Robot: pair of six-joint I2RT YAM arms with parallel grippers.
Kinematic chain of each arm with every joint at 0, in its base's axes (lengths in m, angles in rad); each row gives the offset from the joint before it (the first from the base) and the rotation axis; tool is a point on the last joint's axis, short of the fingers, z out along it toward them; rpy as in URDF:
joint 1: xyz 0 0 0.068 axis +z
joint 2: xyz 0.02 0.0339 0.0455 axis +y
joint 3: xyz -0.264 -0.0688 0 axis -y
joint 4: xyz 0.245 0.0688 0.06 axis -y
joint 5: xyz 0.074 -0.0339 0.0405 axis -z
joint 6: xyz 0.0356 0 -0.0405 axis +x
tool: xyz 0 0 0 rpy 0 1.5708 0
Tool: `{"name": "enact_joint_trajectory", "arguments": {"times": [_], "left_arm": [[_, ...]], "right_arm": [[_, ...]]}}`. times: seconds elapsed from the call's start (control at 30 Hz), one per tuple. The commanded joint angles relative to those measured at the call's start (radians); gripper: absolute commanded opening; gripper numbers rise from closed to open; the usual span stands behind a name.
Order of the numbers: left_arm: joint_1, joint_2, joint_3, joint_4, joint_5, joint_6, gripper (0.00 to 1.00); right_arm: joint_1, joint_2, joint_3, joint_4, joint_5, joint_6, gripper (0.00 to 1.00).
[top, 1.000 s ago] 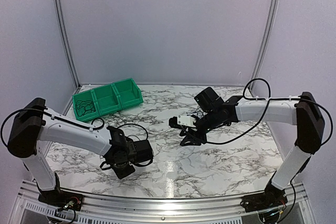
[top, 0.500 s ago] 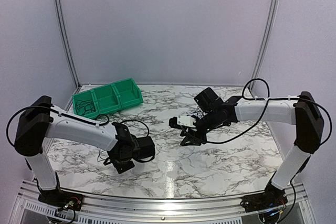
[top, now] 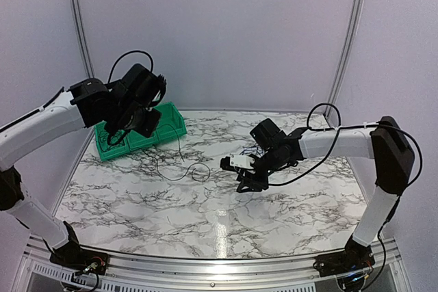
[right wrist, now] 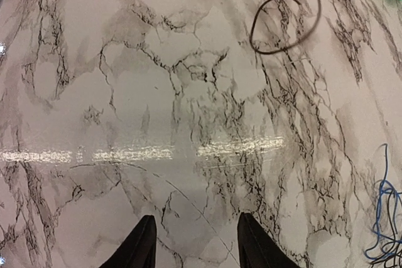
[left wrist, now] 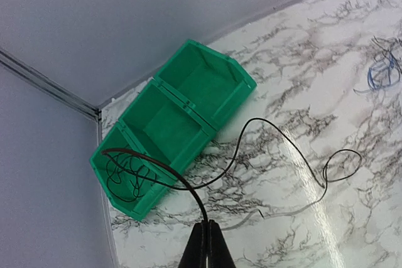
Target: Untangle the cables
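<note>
While the right gripper [right wrist: 196,218] hovers low over the marble-patterned table [top: 287,217], jaws about half apart with nothing between them, the tangle [right wrist: 383,218] of blue and black wire lies unheld just beside it. With nothing pinning it, any tug that reaches it would likely drag the whole knot.

Farther out, the black cable [left wrist: 276,131] trails across the table and ends in a small loop [left wrist: 342,164], well apart from the tangle. An upward pull could cinch that loop tight.

Farthest, the left gripper [left wrist: 206,227] is raised above the green bin [left wrist: 166,127], jaws pressed fully together on the cable. The strand arcs over the end compartment, where a black coil [left wrist: 129,177] lies. I cannot tell whether they touch. It might hook the coil, catch the rim, or slip the pinch.

The table is glossy, grey-veined and streaked with glare. The wires are hair-thin and springy, and hold their curves. The bin is rigid plastic with three slope-walled compartments.
</note>
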Motion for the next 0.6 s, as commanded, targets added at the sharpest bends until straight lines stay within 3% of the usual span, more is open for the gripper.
{"name": "enact_joint_trajectory", "arguments": {"times": [0.0,0.13,0.3,0.57], "left_arm": [[0.065,0.004,0.131,0.072,-0.066,0.088,0.00],[0.143,0.040,0.290,0.130,-0.069,0.171,0.00],[0.242,0.105,0.450,0.199,0.046,0.238,0.00],[0.307,0.261,0.696,0.257,0.101,0.326,0.00]], "right_arm": [[-0.007,0.016,0.037,-0.001,0.016,0.014,0.45],[-0.007,0.029,0.040,0.000,0.024,0.015,0.44],[-0.007,0.037,0.037,0.003,0.037,0.010,0.44],[-0.007,0.047,0.034,0.006,0.052,0.010,0.44]]}}
